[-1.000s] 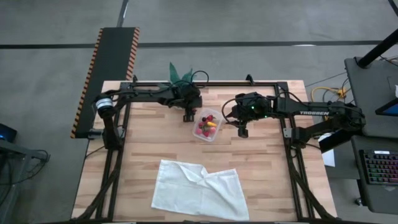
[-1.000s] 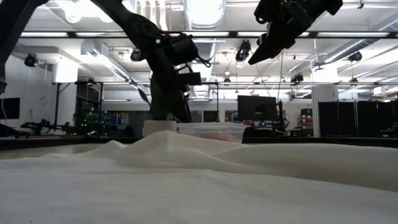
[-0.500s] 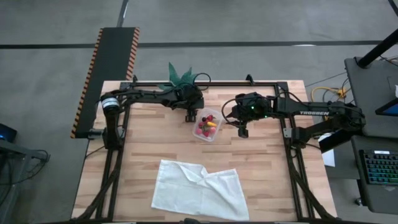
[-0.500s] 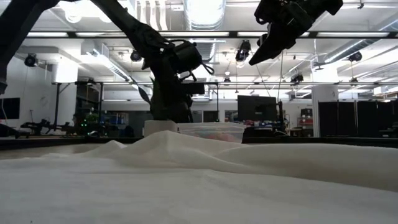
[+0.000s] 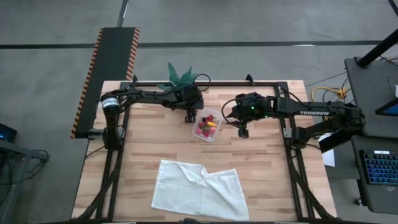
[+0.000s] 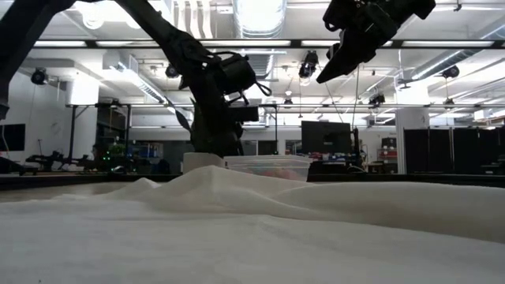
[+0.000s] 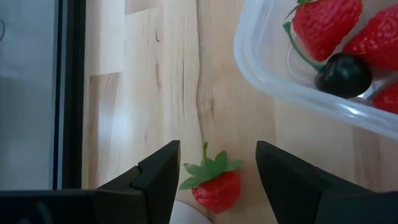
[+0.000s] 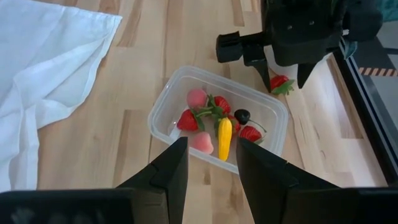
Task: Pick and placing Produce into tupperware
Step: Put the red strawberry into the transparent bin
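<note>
Strawberry [image 7: 216,188] lies on the table between the left gripper's [image 7: 214,180] spread, empty fingers, just outside the tupperware [image 7: 273,84]. It looks light, smooth and likely to roll; pinch its red body, not the leaves. The right gripper [image 5: 243,131] hovers open beyond the container.

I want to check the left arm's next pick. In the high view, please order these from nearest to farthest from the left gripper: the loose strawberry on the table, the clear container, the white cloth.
1. The loose strawberry: on the wood directly under the left gripper, between its open jaws.
2. The clear container: just beside the gripper, toward the right arm.
3. The white cloth: farthest, at the table's near edge.
</note>
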Motion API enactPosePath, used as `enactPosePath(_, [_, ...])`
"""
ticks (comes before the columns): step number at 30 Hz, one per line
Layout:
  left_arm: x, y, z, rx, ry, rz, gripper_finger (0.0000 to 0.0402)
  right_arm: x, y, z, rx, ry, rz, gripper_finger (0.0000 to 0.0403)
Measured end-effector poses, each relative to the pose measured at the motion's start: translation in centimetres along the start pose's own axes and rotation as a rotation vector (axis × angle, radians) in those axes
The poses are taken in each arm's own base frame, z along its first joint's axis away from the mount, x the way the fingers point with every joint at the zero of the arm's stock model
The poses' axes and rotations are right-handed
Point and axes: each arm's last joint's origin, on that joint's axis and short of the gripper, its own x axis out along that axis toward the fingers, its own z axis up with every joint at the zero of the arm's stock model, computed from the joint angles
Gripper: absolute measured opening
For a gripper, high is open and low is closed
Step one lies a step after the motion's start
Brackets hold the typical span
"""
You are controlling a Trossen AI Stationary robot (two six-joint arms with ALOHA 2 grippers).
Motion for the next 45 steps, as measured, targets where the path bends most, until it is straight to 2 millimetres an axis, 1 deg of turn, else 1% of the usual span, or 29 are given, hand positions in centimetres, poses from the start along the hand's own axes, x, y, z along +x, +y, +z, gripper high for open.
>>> enactPosePath(9, [1.6,-0.5,-0.3,0.008,0.033,-0.015,0.0196,0.0,0.0,-0.2,0.01,0.015,0.004,0.0128])
enactPosePath(21, [1.7,-0.4,-0.2,0.004,0.024,-0.009,0.0196,0.0,0.1,-0.2,0.012,0.022,0.007,0.0128])
enactPosePath(24, [1.7,-0.4,-0.2,0.006,0.025,-0.01,0.0189,0.0,0.1,-0.2,0.012,0.022,0.007,0.0128])
enactPosePath(28, [1.7,-0.4,-0.3,0.006,0.026,-0.01,0.0161,0.0,0.1,-0.2,0.012,0.022,0.007,0.0128])
enactPosePath(35, [1.7,-0.4,-0.3,0.007,0.027,-0.011,0.0097,0.0,0.1,-0.2,0.012,0.022,0.006,0.0128])
enactPosePath(39, [1.7,-0.4,-0.3,0.007,0.027,-0.011,0.0055,0.0,0.1,-0.2,0.012,0.023,0.006,0.0128])
enactPosePath(42, [1.7,-0.4,-0.3,0.024,0.03,-0.013,0.0015,0.0,0.1,-0.3,0.013,0.023,0.006,0.0128])
enactPosePath(45, [1.7,-0.5,-0.4,0.055,0.039,-0.017,0.0003,0.0,0.1,-0.2,0.012,0.023,0.006,0.0128])
